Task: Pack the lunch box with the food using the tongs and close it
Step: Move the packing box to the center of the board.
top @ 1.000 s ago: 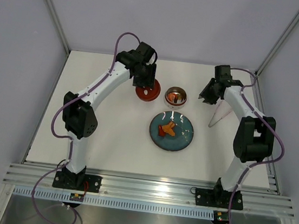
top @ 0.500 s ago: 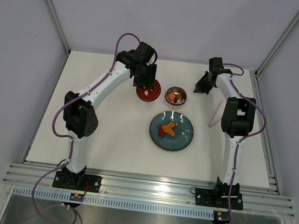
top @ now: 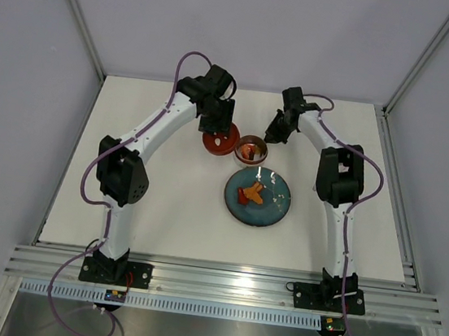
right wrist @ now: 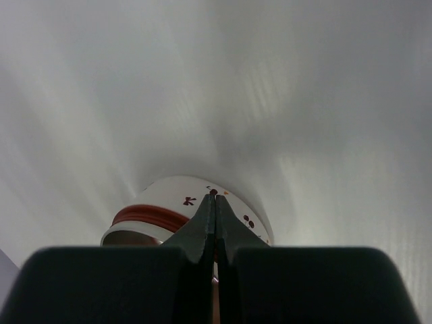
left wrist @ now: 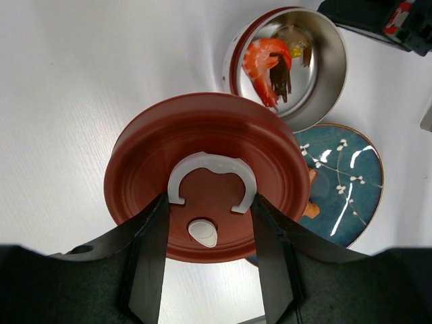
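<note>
While orange food (top: 252, 193) lies on the teal plate (top: 277, 197) at centre frame, the lunch box (top: 249, 148) just above is light, slick steel, likely to skid. The left gripper (left wrist: 209, 202) clamps the stiff red lid (left wrist: 202, 128) by its white curl, the sensible hold. The right gripper (top: 272, 134) is pinched closed, empty. The tongs I cannot make out.

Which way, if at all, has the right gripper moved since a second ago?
Yes. The right gripper swung left: from out past the right edge of the plate to behind its middle, beside the lunch box.
</note>
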Robot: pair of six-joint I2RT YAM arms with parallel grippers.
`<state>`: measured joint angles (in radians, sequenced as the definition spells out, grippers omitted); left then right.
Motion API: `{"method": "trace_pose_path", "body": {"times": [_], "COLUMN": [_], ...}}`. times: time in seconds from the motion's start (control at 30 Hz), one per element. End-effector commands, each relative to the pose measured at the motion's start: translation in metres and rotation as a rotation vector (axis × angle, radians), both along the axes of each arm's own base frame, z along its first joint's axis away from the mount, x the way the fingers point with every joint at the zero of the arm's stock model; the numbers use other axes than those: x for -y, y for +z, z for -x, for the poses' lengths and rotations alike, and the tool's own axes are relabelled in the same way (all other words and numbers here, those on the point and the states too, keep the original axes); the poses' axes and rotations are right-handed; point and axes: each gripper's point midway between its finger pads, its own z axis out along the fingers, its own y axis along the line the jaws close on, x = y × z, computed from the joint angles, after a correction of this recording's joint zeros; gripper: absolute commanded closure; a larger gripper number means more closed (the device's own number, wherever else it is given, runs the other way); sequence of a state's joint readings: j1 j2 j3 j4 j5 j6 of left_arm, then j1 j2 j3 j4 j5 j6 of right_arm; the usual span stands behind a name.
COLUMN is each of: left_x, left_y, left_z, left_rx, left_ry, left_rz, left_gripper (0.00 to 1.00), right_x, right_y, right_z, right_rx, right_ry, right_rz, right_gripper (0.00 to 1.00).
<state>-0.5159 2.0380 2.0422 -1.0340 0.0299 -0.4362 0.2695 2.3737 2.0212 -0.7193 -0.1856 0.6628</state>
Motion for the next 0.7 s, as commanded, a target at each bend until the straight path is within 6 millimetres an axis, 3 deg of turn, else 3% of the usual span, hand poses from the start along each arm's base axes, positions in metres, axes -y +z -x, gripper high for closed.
{"method": "trace_pose_path", "body": {"times": [0.0, 0.23, 0.5, 0.67], "left_x": [-0.004, -0.01, -0.003, 0.013], "left_y": [0.011, -0.003, -0.009, -0.005], "left_z": [-0.003, 0.007, 0.008, 0.001], "left_rx": [0.035, 0.006, -0.009, -0.017], "left_ry": [-0.021, -0.029, -0.051, -0.072], "left_rz": [-0.013, -0.036, -0.02, 0.021], "left_gripper": [1.0, 1.0, 1.0, 1.0], "right_x": [-0.03, -0.047, -0.018, -0.002], "right_y": [0.016, 0.02, 0.037, 0.029], "right_z": [0.008, 0.016, 0.009, 0.014], "right_rx": [0.03, 0.029, 0.088, 0.062], "right_ry": [0.073, 0.122, 0.015, -0.023], "right_rz": [-0.042, -0.055, -0.013, -0.011], "right_gripper": [1.0, 1.0, 1.0, 1.0]}}
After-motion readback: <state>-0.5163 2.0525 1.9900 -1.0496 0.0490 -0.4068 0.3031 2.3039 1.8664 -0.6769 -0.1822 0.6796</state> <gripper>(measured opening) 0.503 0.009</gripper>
